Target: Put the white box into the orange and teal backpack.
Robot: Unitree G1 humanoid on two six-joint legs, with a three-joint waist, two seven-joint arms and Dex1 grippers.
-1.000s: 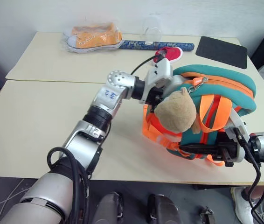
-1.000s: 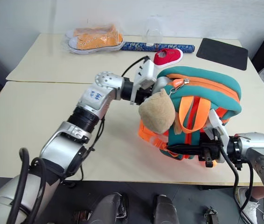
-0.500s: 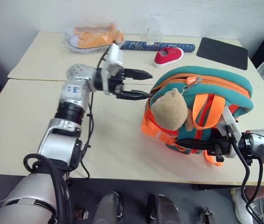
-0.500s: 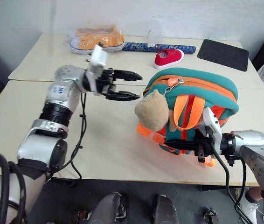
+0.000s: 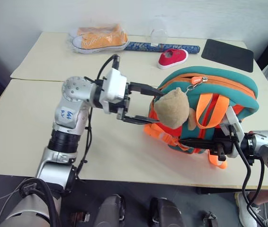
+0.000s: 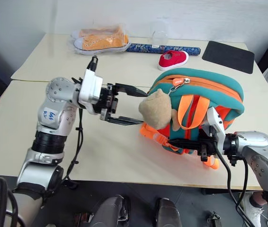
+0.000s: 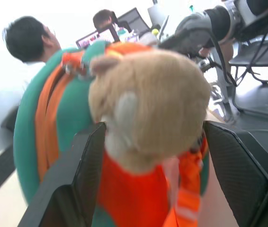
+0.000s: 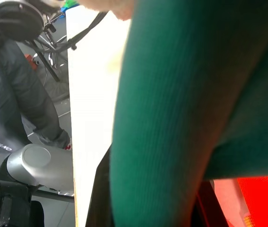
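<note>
Left gripper (image 5: 148,105), centre frame, fingers spread wide and empty, level, either side of the tan plush toy (image 5: 174,107) hanging on the orange and teal backpack (image 5: 214,90), which sits right of centre on the cream table (image 5: 25,127). Right gripper (image 5: 198,143), lower right, closed on what appears to be teal fabric at the backpack's base. White box not discernible. Partly legible wrist-view text: "MAXINO". Top edge: orange sneakers (image 5: 100,38), red shoe (image 5: 173,57), black mat (image 5: 227,54).

Orange and teal backpack (image 5: 221,97) with tan plush toy (image 5: 174,106); behind it, red shoe (image 5: 173,57), orange sneaker (image 5: 100,39), black mat (image 5: 227,52).
</note>
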